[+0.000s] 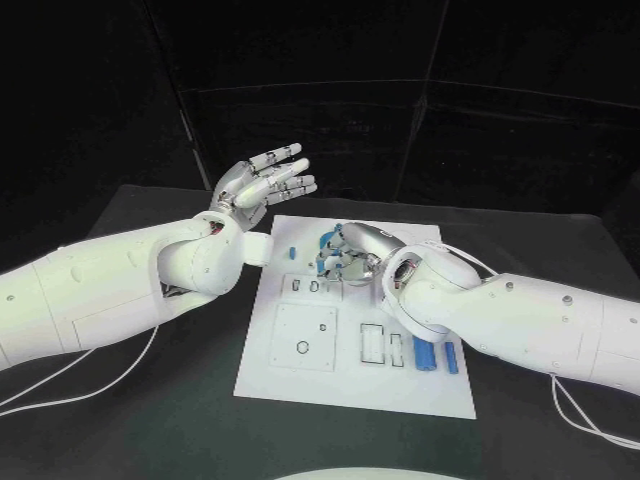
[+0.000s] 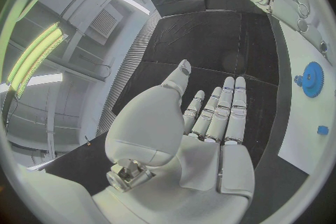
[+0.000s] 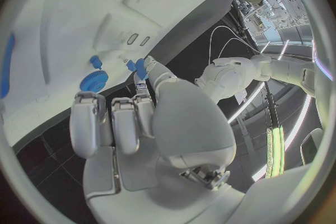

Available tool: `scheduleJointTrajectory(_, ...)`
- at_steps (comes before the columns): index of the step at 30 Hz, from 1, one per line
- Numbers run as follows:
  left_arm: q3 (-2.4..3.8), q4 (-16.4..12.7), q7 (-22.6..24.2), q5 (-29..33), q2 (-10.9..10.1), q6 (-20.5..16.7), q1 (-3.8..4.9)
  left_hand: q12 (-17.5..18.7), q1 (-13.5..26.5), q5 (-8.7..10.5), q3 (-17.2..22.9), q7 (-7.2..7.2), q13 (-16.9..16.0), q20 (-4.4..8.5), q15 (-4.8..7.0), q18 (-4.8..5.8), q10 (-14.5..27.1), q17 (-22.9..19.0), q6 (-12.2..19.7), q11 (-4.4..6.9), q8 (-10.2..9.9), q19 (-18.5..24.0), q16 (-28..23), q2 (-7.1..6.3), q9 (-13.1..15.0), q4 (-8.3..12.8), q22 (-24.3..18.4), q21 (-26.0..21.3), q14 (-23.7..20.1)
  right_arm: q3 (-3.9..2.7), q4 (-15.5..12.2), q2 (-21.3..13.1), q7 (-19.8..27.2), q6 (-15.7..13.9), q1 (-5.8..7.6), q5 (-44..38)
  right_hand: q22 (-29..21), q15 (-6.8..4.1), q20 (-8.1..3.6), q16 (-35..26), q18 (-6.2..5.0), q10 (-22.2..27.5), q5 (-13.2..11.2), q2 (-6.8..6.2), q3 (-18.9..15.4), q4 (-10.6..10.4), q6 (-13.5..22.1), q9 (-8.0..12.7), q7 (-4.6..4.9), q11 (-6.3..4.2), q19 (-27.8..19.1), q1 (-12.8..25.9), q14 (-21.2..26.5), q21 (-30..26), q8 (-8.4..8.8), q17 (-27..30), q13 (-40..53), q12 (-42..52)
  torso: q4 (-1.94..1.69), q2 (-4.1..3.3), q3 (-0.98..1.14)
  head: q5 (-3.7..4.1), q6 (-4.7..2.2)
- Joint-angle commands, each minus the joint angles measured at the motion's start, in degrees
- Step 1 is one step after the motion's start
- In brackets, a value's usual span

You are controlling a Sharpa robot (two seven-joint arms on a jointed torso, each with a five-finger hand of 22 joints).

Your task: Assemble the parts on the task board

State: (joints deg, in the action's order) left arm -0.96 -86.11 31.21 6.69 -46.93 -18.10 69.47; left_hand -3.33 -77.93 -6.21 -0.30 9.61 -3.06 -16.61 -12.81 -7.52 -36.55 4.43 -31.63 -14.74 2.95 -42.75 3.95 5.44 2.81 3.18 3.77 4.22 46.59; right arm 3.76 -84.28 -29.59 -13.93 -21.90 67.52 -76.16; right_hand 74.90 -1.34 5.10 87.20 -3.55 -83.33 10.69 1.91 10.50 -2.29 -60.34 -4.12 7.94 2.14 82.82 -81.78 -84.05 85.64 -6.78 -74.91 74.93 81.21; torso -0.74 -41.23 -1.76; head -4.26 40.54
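Note:
The white task board point(image 1: 352, 385) lies mid-table. My right hand point(image 1: 349, 252) hovers low over its far end, fingers curled down. In the right wrist view the thumb tip pinches a small blue part point(image 3: 140, 68) against a finger behind it. A blue gear point(image 3: 92, 80) lies on the board just past the curled fingers, also seen as the blue gear point(image 2: 311, 78). A small blue piece point(image 1: 289, 249) lies near the board's left edge. Two blue bars point(image 1: 441, 357) lie at the board's near right. My left hand point(image 1: 267, 180) is raised left of the board, fingers spread, holding nothing.
The board carries a raised square plate point(image 1: 304, 338) with holes and several rectangular slots point(image 1: 381, 343). White cables point(image 1: 61, 385) trail from both arms over the black table point(image 1: 162, 430). A dark wall stands behind the table's far edge.

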Motion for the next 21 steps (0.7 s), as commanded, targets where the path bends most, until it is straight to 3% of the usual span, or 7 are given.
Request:
scheduleJointTrajectory(1,0.05,0.0,0.3,-0.4,0.1,0.8,0.12,-0.1,0.0,0.26,0.0,7.07,0.0,0.1,0.11,-0.6,-0.4,0.0,-0.3,0.14,0.0,-0.5,0.1,0.33,0.0,0.5,0.1,0.1,0.1,0.08,0.4,0.2,-1.0,2.2,-0.37,-3.1,4.3,-0.24,-0.25,0.0,1.15,-0.3,0.3,0.07,0.3,0.1,-1.3,-0.5,-0.77,0.23,0.1,0.7,-4.6,0.3,-0.14,-8.9,5.7,-0.3,-0.07,-0.01,0.08,-0.36,0.3)
scheduleJointTrajectory(9,0.05,0.0,0.3,-0.4,0.2,0.9,0.11,-0.1,0.2,0.27,0.1,7.07,-0.1,0.11,0.21,-0.7,-0.6,0.1,-0.4,0.18,0.0,-0.8,0.3,0.4,0.0,0.6,0.1,0.2,0.5,0.55,1.2,0.7,-1.3,2.9,-1.06,-4.7,4.3,-0.23,-0.25,0.0,1.15,-0.3,0.4,-0.01,0.4,0.1,-1.3,-0.5,-0.77,0.24,0.1,0.8,-4.6,0.3,-0.09,-8.9,5.7,-0.3,0.12,-0.06,0.12,-0.56,0.57)
scheduleJointTrajectory(21,0.05,0.1,0.2,-0.4,0.3,0.9,0.1,-0.2,0.3,0.27,0.2,7.06,-0.1,0.12,0.3,-0.77,-0.7,0.2,-0.5,0.21,0.0,-1.1,0.5,0.42,0.0,0.7,0.1,0.2,0.9,0.82,2.7,1.4,-1.7,4.0,-1.72,-5.1,4.3,-0.23,-0.24,0.0,1.15,-0.3,0.5,-0.12,0.4,0.1,-1.3,-0.5,-0.77,0.25,0.1,0.9,-4.6,0.3,-0.07,-8.8,5.8,-0.3,0.01,-0.03,0.06,-0.35,0.83)
